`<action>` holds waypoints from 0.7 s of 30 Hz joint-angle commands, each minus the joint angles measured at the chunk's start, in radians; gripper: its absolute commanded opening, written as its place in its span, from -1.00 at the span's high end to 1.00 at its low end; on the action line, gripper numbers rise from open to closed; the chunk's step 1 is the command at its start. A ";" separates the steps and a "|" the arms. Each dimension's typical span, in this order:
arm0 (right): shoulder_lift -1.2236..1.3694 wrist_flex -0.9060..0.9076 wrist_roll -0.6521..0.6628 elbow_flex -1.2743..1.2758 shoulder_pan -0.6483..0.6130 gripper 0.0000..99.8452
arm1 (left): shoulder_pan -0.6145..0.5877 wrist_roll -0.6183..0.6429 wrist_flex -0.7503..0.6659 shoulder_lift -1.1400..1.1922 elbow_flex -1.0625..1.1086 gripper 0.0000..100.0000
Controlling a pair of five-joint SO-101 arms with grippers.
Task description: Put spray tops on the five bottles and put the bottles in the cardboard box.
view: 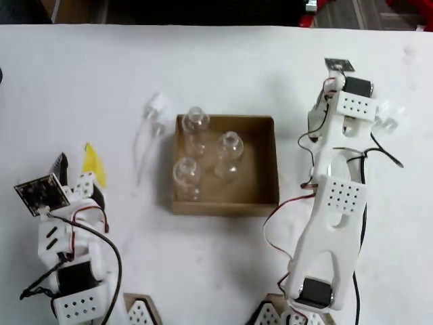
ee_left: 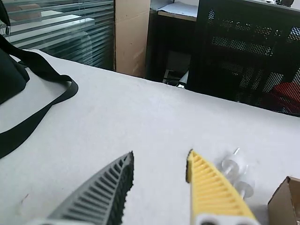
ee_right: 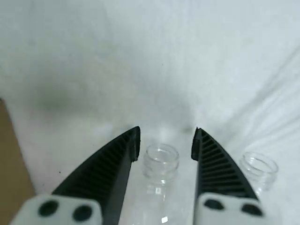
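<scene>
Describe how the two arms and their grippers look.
The left arm and right arm have white shells with perforated panels, black motors and red and black cables. The left gripper has one dark grey and one yellow ribbed finger; the right gripper two black ones.

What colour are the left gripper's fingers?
Left gripper: one finger yellow, one dark grey; best in left wrist view.

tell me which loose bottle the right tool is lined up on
The bottle between the fingers of the right tool, nearer the cardboard box; the other bottle stands outside them.
</scene>
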 commanded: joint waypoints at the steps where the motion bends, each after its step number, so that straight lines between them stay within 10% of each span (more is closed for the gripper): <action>1: -0.018 0.030 0.054 0.026 0.013 0.82 | 0.018 -0.008 0.003 -0.007 -0.003 0.64; 21: -0.659 0.031 0.054 0.183 -0.058 0.97 | 0.018 -0.008 0.003 -0.007 -0.003 0.64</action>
